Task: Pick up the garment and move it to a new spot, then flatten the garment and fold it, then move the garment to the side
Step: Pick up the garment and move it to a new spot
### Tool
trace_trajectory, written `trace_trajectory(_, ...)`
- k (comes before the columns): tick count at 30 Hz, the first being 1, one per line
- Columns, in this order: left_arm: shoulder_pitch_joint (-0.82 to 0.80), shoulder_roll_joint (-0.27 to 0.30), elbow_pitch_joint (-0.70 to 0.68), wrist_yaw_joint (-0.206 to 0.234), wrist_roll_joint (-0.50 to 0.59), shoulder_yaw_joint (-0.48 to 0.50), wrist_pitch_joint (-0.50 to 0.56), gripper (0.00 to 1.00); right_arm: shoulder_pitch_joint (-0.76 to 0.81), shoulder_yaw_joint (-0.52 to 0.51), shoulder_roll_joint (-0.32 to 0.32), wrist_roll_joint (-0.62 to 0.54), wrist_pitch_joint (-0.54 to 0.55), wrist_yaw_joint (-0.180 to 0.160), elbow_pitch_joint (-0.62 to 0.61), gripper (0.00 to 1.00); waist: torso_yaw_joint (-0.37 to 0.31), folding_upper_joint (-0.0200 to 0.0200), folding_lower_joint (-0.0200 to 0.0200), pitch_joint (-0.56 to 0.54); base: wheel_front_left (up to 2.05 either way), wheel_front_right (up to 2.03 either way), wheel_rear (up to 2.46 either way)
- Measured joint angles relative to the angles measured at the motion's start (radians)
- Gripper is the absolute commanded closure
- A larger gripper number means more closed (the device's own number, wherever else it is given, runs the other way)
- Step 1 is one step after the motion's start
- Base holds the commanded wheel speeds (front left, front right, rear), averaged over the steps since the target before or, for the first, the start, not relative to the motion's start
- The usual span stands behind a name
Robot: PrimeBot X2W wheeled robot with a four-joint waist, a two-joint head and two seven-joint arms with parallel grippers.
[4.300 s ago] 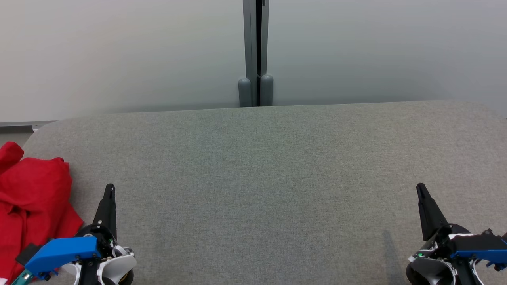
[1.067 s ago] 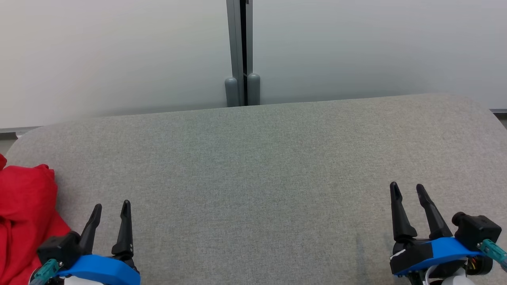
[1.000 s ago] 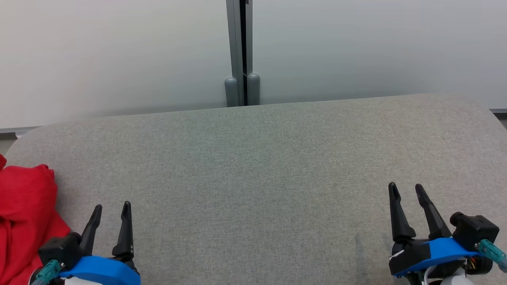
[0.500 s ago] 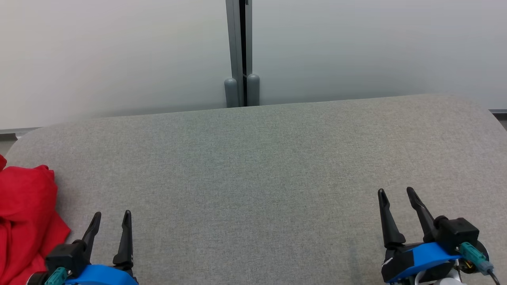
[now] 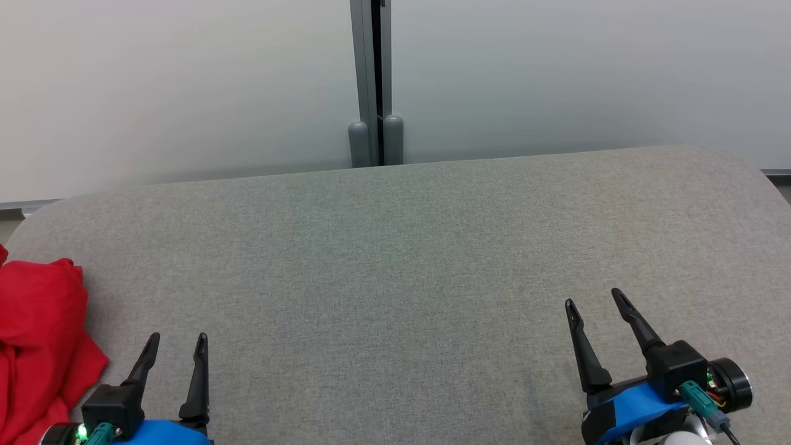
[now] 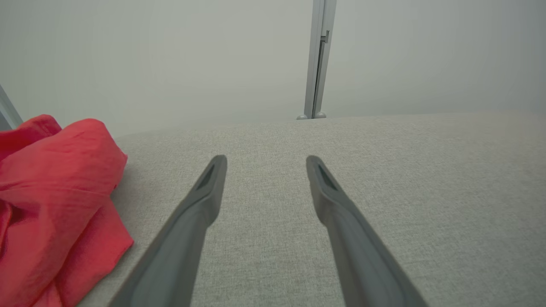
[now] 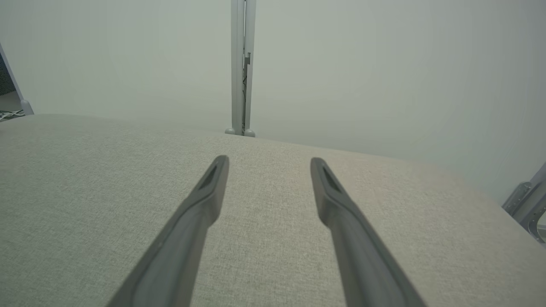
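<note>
We log the garment (image 5: pixel 37 334), red and bunched, at the table's (image 5: pixel 395 247) 9 o'clock edge, untouched, with left gripper (image 5: pixel 178 338) at 7 and right gripper (image 5: pixel 592 297) at 5 both spread wide and empty, presumably readied for pickup.

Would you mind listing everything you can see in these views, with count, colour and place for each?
garment: one, red, crumpled at the table's left end, beside the left gripper, not held.
table: one, grey fabric top with rounded corners, spanning the head view.
wall panels: two, pale grey, behind the table.
post: one, grey metal, upright between the panels at the table's far edge.
metal fitting: one, grey, beyond the table's right end, too cut off to identify.
left gripper: one, dark fingers on a blue mount, lower left, open and empty over the table.
right gripper: one, dark fingers on a blue mount, lower right, open and empty over the table.
</note>
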Motion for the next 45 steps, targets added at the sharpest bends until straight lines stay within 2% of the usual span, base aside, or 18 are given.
trace_trajectory(6,0.001,0.002,0.004,0.0,0.038,-0.01,-0.01,0.0,-0.006,-0.005,0.0,-0.052,-0.01,0.0,0.0,0.0,0.006,0.0,0.0,-0.003,0.0,0.0,0.0)
trace_trajectory(13,0.005,0.005,0.009,0.0,0.052,-0.012,-0.013,0.0,-0.005,0.003,-0.001,-0.06,-0.013,0.0,0.007,0.0,0.012,0.0,0.0,-0.009,0.0,0.0,0.0)
trace_trajectory(20,0.005,0.008,0.015,0.0,0.051,-0.019,-0.014,0.0,-0.005,0.018,-0.001,-0.051,-0.013,0.0,0.009,0.0,0.058,0.0,0.0,-0.013,0.0,0.0,0.0)
trace_trajectory(25,0.003,0.018,0.026,0.0,0.043,-0.021,-0.014,0.0,-0.006,0.04,-0.001,-0.033,-0.013,0.0,0.012,0.0,0.128,0.0,0.0,-0.016,0.0,0.0,0.0)
trace_trajectory(33,-0.006,0.033,0.05,0.0,0.023,-0.004,-0.014,0.0,-0.024,0.068,-0.001,0.003,-0.014,0.0,0.032,0.0,0.277,0.0,0.0,-0.015,0.0,0.0,0.0)
trace_trajectory(45,-0.02,0.037,0.082,0.0,0.011,0.057,-0.015,0.0,-0.061,0.119,-0.001,0.049,-0.014,0.0,0.077,0.0,0.488,0.0,0.0001,0.01,0.0,0.0,0.0)
